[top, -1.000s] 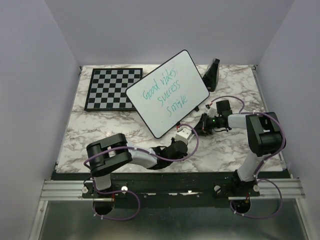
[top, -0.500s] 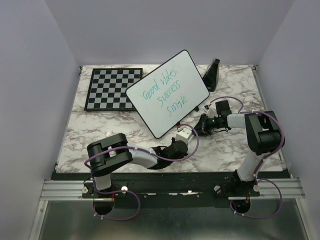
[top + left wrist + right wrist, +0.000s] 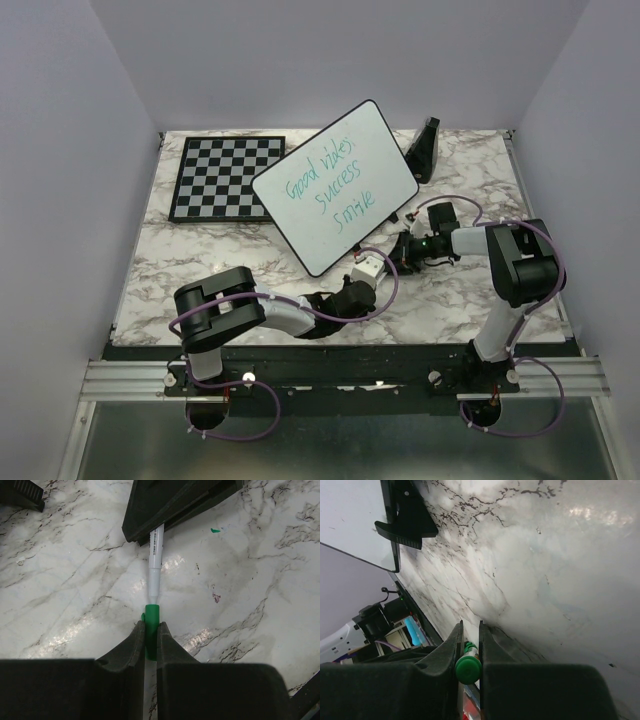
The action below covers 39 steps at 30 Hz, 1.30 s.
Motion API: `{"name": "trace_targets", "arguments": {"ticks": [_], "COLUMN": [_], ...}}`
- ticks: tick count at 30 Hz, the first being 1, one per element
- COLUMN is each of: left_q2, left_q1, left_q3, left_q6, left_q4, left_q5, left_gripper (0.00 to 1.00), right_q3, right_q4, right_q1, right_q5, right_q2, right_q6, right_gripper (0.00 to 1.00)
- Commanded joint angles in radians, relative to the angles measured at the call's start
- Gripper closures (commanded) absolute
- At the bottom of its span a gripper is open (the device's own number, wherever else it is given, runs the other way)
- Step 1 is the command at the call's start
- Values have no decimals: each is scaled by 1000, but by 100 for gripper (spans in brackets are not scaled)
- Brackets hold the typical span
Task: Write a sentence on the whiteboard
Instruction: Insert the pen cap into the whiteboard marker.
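Left fingers (image 3: 131, 647) pinch the green cap (image 3: 151, 614); right fingers (image 3: 445, 661) clamp the marker (image 3: 156, 550). Light, stiff, likely slick plastic, so hold mid-barrel.

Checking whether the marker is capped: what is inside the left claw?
A green cap, pinched in the left claw, with the tip of the white marker at its mouth. The cap's lower end is hidden inside the claw.

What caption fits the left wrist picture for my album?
Left gripper pinches a green cap while the white marker points its tip at it.
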Motion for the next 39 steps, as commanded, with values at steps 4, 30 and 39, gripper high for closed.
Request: {"name": "trace_targets", "arguments": {"ticks": [4,30,39], "left_q2": [119,34,-17], "left_q1": [-4,-6,-6], "left_q3": [-84,-121,-107], "left_q6": [13,4,29], "left_q4": [-345,-335,-348], "left_q5": [87,1,-51], "left_gripper": [87,83,81], "right_q3": [25,-6,-12], "right_q4": [-36,22,59], "right_q1": [34,64,64], "right_q5": [-8,-80,-120], "right_q2": [34,41,38], "right_q6": [-19,47,79], "right_gripper": [100,99,99]}}
